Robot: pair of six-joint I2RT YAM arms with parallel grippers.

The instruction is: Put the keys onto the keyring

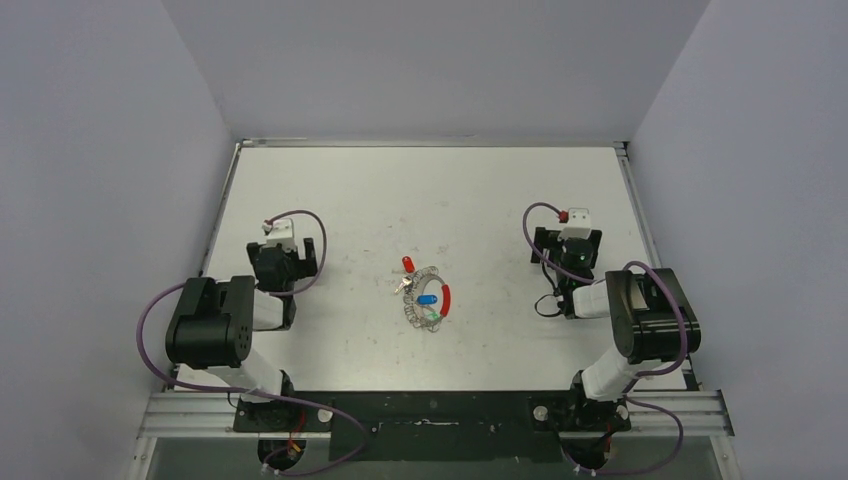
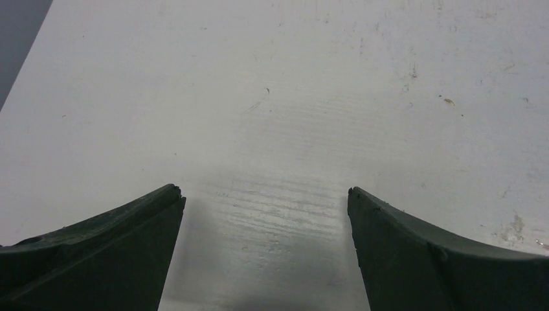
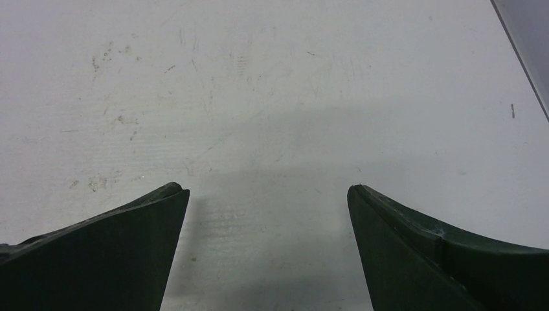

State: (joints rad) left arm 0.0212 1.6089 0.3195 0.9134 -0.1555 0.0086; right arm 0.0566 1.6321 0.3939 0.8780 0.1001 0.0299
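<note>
Left claw (image 2: 264, 191): jaws fully spread, nothing between them, only bare table (image 2: 278, 97) under it. Right claw (image 3: 268, 188): same, wide open and empty.

Neither wrist view shows the parts. From overhead, the keyring (image 1: 414, 312) lies flat between the two claws, well apart from both: inboard of the left claw (image 1: 285, 258) on its right, inboard of the right claw (image 1: 568, 255) on its left, and slightly nearer the bases than either set of fingertips.

The blue key (image 1: 428, 300) lies across the inside of the loop, and the green key (image 1: 433, 316) is at the loop's near edge. Can't tell if either is threaded. The red-headed key (image 1: 408, 264) is at the far edge; it goes on the ring too.

Handling, my read:
- Keys are light, stiff and thin, lying flat, so they're likely to skate. Pinch them by the plastic cap, not the blade.
- The ring is springy wire and will slide if nudged. The red section looks thicker, so it's the best hold for one claw while the other feeds a key.
</note>
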